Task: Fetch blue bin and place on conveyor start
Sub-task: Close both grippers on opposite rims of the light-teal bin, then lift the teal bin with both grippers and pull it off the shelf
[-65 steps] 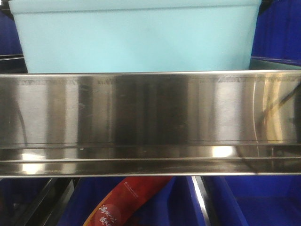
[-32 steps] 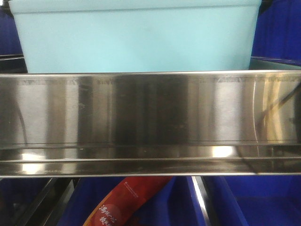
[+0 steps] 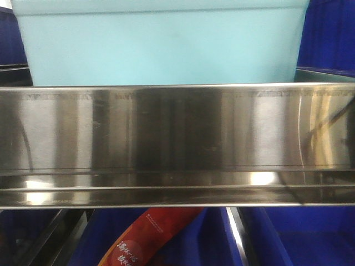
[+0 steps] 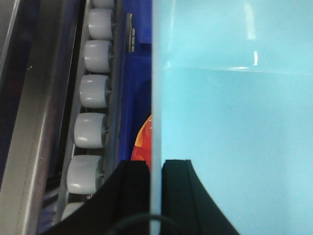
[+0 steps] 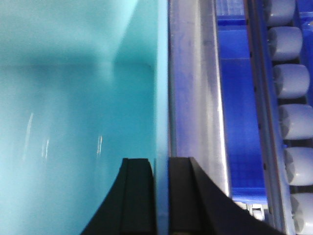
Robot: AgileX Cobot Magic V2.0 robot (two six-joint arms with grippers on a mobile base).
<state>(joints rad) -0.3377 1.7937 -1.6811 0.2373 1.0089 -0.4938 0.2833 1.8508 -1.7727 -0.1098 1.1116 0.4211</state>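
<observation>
Left gripper point(image 4: 155, 196), right gripper point(image 5: 161, 196) pinch blue bin point(image 3: 161, 44) walls. Fetch step; you lift it over shelf rail point(image 3: 177, 127) next.

One light blue bin point(image 3: 161, 50), one steel rail point(image 3: 177, 127), one red packet point(image 3: 150, 233).

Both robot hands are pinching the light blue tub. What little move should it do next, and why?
Probably lift the blue bin straight up a little. The left gripper and right gripper each pinch one of its walls, so it seems held. But in the front view its lower part sits behind the steel rail, which would likely block a straight pull outward.
</observation>
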